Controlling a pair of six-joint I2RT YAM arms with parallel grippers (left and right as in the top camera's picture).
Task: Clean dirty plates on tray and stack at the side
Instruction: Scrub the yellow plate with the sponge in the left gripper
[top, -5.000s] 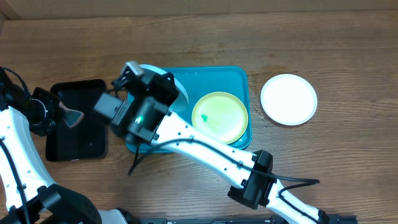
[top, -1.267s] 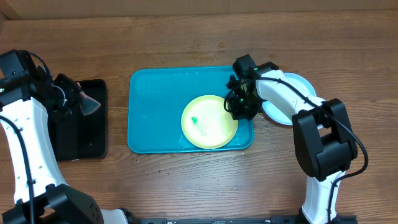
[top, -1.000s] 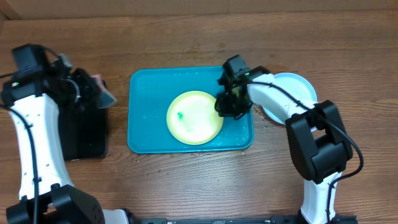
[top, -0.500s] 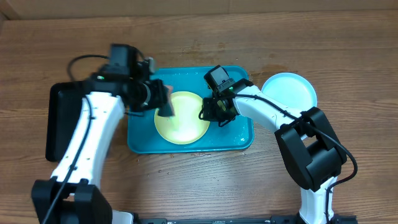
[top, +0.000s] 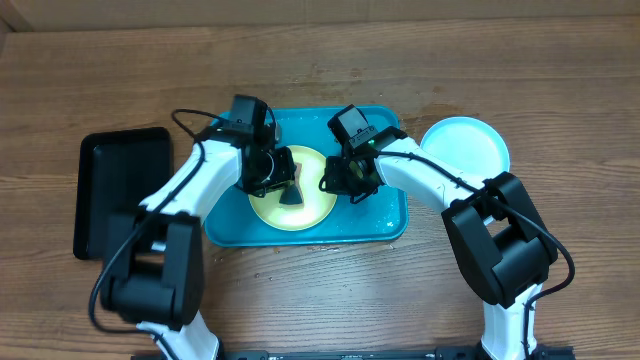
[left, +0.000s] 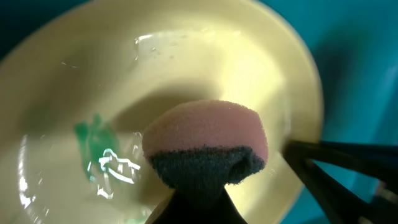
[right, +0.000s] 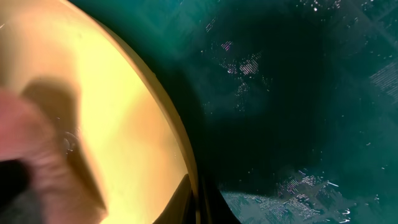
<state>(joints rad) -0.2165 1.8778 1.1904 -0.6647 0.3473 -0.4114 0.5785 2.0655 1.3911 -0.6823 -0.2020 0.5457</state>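
The yellow-green plate lies on the teal tray, left of its middle. My left gripper is shut on a pink and dark sponge and holds it on the plate, beside a teal smear. My right gripper is shut on the plate's right rim, one finger inside and one outside. The pale blue plate lies on the table right of the tray. The white plate is hidden.
A smaller black tray lies at the left on the wooden table. Water drops lie on the teal tray floor. The right gripper's finger shows at the plate's edge in the left wrist view.
The right gripper slid the yellow-green plate left across the tray and holds its rim. The left arm came over from the black tray with the sponge and set it on the plate.
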